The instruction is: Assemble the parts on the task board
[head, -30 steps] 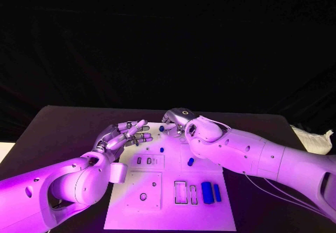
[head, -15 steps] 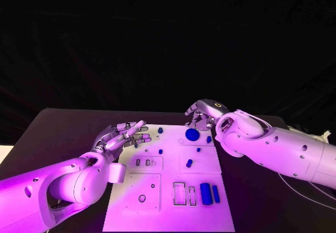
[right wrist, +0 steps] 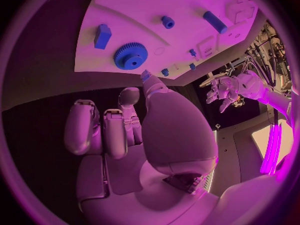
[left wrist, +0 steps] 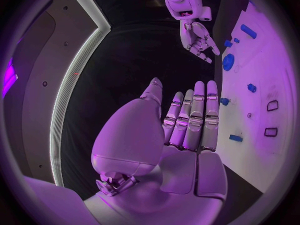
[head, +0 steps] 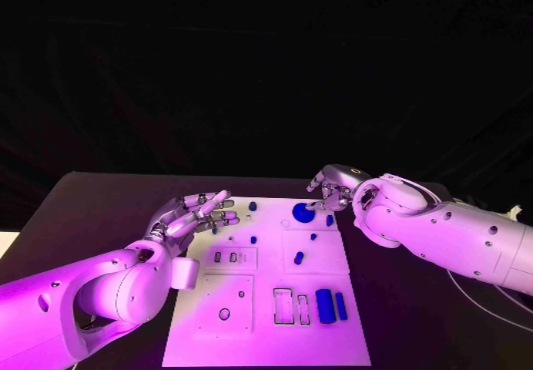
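The white task board lies in the middle of the table. A blue gear sits near its far edge, with small blue pegs and a blue block around it. A larger blue block and a thin blue bar lie at the near right. My left hand hovers over the board's far left edge, fingers stretched out, holding nothing. My right hand hangs at the far right corner, thumb tip at the gear, fingers loosely bent and holding nothing.
Rectangular recesses and a round hole mark the near half of the board. Black table surrounds the board on all sides. My right forearm crosses the table right of the board.
My right hand has drawn back to the right, from over the board's far middle to its corner, uncovering the blue gear. The left hand has stayed put.
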`<state>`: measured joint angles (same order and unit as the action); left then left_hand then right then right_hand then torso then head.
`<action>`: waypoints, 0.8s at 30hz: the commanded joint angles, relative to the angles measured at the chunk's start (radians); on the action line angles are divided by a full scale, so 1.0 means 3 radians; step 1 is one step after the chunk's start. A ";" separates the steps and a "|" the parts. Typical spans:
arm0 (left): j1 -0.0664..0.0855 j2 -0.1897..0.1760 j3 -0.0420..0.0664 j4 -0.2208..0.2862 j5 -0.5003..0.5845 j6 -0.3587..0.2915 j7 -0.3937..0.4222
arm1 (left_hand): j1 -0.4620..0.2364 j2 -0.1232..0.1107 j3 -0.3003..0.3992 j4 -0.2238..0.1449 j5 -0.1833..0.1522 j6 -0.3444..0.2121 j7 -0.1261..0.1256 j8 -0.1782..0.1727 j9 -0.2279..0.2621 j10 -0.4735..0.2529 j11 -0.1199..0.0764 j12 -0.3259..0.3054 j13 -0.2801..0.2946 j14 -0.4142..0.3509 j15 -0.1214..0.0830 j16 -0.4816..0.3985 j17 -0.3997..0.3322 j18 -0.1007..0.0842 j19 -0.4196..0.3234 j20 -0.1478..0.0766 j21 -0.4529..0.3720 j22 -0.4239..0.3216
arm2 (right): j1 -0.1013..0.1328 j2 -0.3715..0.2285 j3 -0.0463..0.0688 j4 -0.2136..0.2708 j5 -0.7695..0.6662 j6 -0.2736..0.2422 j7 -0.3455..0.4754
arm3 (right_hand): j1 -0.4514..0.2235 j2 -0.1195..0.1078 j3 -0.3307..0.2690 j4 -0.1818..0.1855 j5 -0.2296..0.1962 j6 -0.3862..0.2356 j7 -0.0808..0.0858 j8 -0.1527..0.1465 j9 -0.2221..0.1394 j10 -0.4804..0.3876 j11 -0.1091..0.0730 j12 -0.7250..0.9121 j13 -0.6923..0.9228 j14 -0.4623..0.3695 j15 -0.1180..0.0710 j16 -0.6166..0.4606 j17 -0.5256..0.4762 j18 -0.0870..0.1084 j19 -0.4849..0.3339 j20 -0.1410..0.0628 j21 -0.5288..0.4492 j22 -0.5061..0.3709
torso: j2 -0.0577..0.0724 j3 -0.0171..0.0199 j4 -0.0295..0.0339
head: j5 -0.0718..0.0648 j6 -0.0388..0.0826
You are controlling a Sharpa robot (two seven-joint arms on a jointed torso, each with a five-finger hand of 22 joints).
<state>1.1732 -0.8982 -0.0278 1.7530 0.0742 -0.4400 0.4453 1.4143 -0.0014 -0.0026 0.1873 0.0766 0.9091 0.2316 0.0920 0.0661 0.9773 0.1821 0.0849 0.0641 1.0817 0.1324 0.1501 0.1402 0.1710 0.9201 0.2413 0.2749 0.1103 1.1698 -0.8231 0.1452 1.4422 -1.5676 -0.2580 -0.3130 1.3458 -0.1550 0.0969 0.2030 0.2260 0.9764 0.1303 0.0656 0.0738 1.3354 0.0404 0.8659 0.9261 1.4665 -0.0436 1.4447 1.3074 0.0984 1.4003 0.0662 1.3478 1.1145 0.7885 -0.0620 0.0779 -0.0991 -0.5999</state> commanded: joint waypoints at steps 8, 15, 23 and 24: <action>0.0004 0.0009 0.0002 -0.0007 0.0006 0.0088 0.0006 | -0.0016 0.0029 0.0000 -0.0012 -0.0009 -0.0002 0.0019 -0.0023 -0.0005 0.0006 0.0017 -0.0012 -0.0004 0.0004 0.0014 -0.0015 0.0004 0.0039 0.0010 0.0010 -0.0018 -0.0005 | -0.0056 0.0088 0.0000 -0.0064 -0.0224 0.0227 -0.0060 | 0.0090 0.0012 -0.0013 0.0062 -0.0019 0.0034 0.0004 0.0023 0.0012 0.0045 0.0000 0.0282 0.0327 0.0210 0.0026 0.0044 0.0077 -0.0053 0.0023 0.0002 0.0047 0.0056 | -0.0001 -0.0004 0.0005 | 0.0006 -0.0033; 0.0004 0.0014 0.0002 -0.0015 0.0006 0.0082 -0.0004 | -0.0015 0.0034 0.0001 -0.0015 -0.0008 -0.0002 0.0019 -0.0026 -0.0005 0.0005 0.0017 -0.0016 -0.0004 0.0005 0.0014 -0.0019 0.0006 0.0039 0.0014 0.0010 -0.0018 -0.0006 | -0.0077 0.0131 -0.0001 -0.0088 -0.0313 0.0276 -0.0060 | 0.0152 0.0031 -0.0006 0.0050 -0.0070 0.0071 -0.0001 0.0034 0.0019 0.0107 -0.0005 0.0495 0.0550 0.0214 0.0023 0.0063 0.0114 -0.0057 0.0028 0.0000 0.0066 0.0087 | -0.0006 -0.0006 0.0008 | -0.0004 -0.0046; 0.0003 0.0018 0.0002 -0.0022 0.0006 0.0082 -0.0010 | -0.0014 0.0038 0.0003 -0.0016 -0.0008 -0.0002 0.0020 -0.0027 -0.0005 0.0005 0.0017 -0.0017 -0.0004 0.0005 0.0014 -0.0021 0.0006 0.0039 0.0015 0.0010 -0.0018 -0.0007 | -0.0084 0.0164 -0.0002 -0.0137 -0.0301 0.0294 -0.0075 | 0.0179 0.0077 0.0017 0.0043 -0.0050 0.0116 -0.0008 0.0049 0.0026 0.0133 -0.0010 0.0593 0.0659 0.0216 0.0018 0.0072 0.0131 -0.0060 0.0033 -0.0003 0.0079 0.0109 | -0.0008 -0.0009 0.0013 | -0.0008 -0.0065; 0.0003 0.0018 0.0002 -0.0022 0.0006 0.0083 -0.0011 | -0.0014 0.0038 0.0003 -0.0016 -0.0008 -0.0002 0.0020 -0.0027 -0.0005 0.0005 0.0017 -0.0017 -0.0004 0.0005 0.0014 -0.0021 0.0006 0.0039 0.0015 0.0010 -0.0018 -0.0007 | -0.0084 0.0168 -0.0002 -0.0143 -0.0298 0.0296 -0.0075 | 0.0178 0.0085 0.0019 0.0043 -0.0048 0.0123 -0.0008 0.0051 0.0028 0.0137 -0.0011 0.0606 0.0673 0.0217 0.0018 0.0073 0.0133 -0.0061 0.0034 -0.0004 0.0082 0.0113 | -0.0008 -0.0009 0.0014 | -0.0008 -0.0071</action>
<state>1.1731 -0.8952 -0.0279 1.7457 0.0746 -0.4357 0.4400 1.4102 0.0026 -0.0026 0.1873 0.0766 0.9091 0.2316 0.0881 0.0661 0.9773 0.1821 0.0849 0.0642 1.0817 0.1323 0.1501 0.1410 0.1711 0.9201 0.2414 0.2749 0.1094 1.1453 -0.7750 0.1445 1.4014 -1.6384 -0.1907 -0.3272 1.3926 -0.1346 0.0961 0.2147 0.2086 1.0076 0.1285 0.0776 0.0811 1.3697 0.0385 1.0414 1.1250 1.4664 -0.0433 1.4623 1.3079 0.0990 1.4039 0.0628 1.3663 1.1475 0.7864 -0.0641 0.0813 -0.1011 -0.6180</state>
